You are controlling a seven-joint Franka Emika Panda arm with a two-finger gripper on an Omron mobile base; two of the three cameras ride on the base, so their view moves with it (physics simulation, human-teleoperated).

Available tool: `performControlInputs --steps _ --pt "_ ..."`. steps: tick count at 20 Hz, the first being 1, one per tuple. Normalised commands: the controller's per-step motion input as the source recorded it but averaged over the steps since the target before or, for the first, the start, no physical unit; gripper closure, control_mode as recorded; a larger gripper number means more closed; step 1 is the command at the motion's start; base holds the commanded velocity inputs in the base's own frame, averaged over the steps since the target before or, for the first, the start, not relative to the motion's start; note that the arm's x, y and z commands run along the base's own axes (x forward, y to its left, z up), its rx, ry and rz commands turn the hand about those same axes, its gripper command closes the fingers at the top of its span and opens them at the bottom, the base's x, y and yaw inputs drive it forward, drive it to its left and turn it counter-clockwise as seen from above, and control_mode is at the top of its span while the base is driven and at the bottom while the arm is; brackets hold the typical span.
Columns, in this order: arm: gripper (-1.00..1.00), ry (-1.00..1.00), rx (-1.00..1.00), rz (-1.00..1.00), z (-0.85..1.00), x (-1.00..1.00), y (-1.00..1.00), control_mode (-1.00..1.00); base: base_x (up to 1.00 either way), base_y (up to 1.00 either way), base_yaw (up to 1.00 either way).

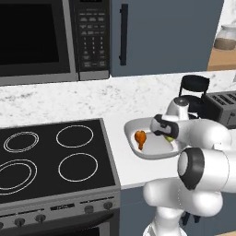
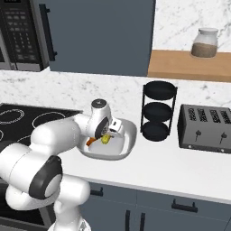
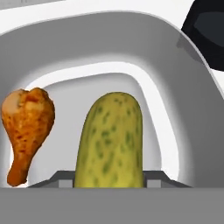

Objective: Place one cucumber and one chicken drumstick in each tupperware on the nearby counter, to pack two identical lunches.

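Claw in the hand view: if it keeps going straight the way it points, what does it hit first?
Probably the tupperware floor: the claw holds the cucumber pointing down into it, so the cucumber's tip would likely land first, beside the chicken drumstick. Remaining depth is unclear.

White arm folded forward from the base, elbow bulked low, forearm reaching out level, wrist bent down over the tupperware (image 1: 131,133). Gripper (image 2: 106,137) pointing down into the tupperware, toward its side farther from the stove. Fingers (image 3: 61,178) standing on either side of the cucumber (image 3: 111,140), closed against its flanks, tips just showing beside its lower end. Hand set close above the tupperware floor, tilted slightly.
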Motion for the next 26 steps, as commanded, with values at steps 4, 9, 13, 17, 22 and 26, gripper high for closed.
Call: performControlInputs --steps 4,9,13,17,22,26 --pt "-1.00 0.00 0.00 0.00 -0.22 0.25 0.00 -1.00 0.00 0.00 0.00" --pt "-1.00 0.00 0.00 0.00 -0.12 0.16 0.00 -1.00 0.00 0.00 0.00" --pt "-1.00 0.00 0.00 0.00 0.00 0.02 0.00 -1.00 0.00 0.00 0.00" --pt "-1.00 -0.01 0.00 0.00 0.15 -0.47 0.03 -1.00 0.00 0.00 0.00" --pt "-1.00 -0.09 0.00 0.00 0.32 -0.93 0.56 -1.00 0.00 0.00 0.00" --pt "-1.00 -0.07 -0.03 0.01 0.63 -0.89 0.66 -1.00 0.00 0.00 0.00"
